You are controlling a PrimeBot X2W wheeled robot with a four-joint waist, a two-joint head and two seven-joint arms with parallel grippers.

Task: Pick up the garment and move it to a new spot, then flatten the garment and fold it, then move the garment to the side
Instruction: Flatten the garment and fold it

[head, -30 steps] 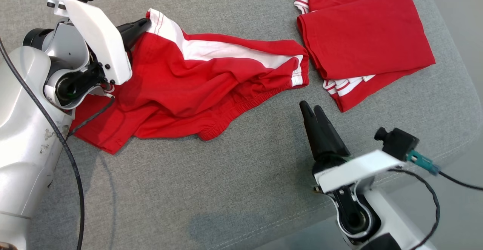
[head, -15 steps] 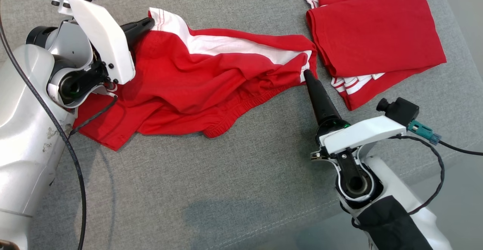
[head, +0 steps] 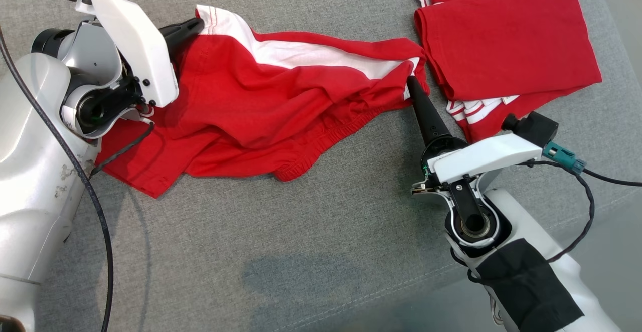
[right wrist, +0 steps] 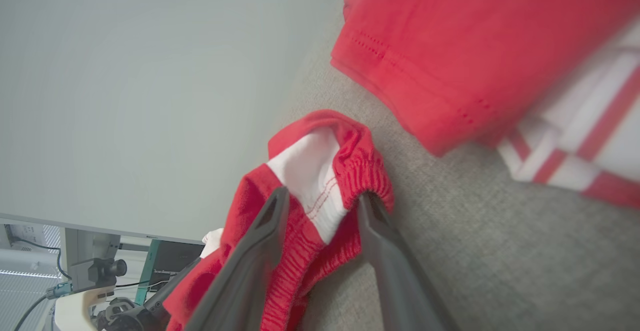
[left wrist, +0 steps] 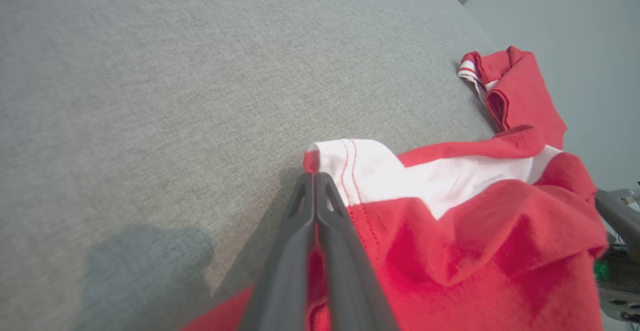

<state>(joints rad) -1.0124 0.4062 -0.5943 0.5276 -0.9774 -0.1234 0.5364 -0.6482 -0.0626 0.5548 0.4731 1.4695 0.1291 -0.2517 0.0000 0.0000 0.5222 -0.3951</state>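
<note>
The garment (head: 281, 106), a pair of red shorts with one white side stripe, lies crumpled and drawn out across the left and middle of the grey cushion (head: 301, 231), strung between your two grippers. Your left gripper (left wrist: 315, 176) is pinched tight on the white-hemmed corner at the far left end, with red cloth caught between its fingers. Your right gripper (right wrist: 322, 198) is at the opposite end. Its two fingers stand parted on either side of the bunched elastic waistband corner, with cloth between them and not clamped flat. You have two red pieces in all. The second is a folded garment (head: 506, 41) with red-and-white striped trim showing at two corners, at the far right just beside the waistband end. Two dark cables (head: 587, 206) trail, one from each wrist. Your left arm (head: 45, 136) covers the shorts' left edge, so you cannot see how that leg lies beneath it. The folded garment's top edge is cut off by the frame. From the head camera the right fingers merge into one dark spike, and the gap is unreadable there.
</note>
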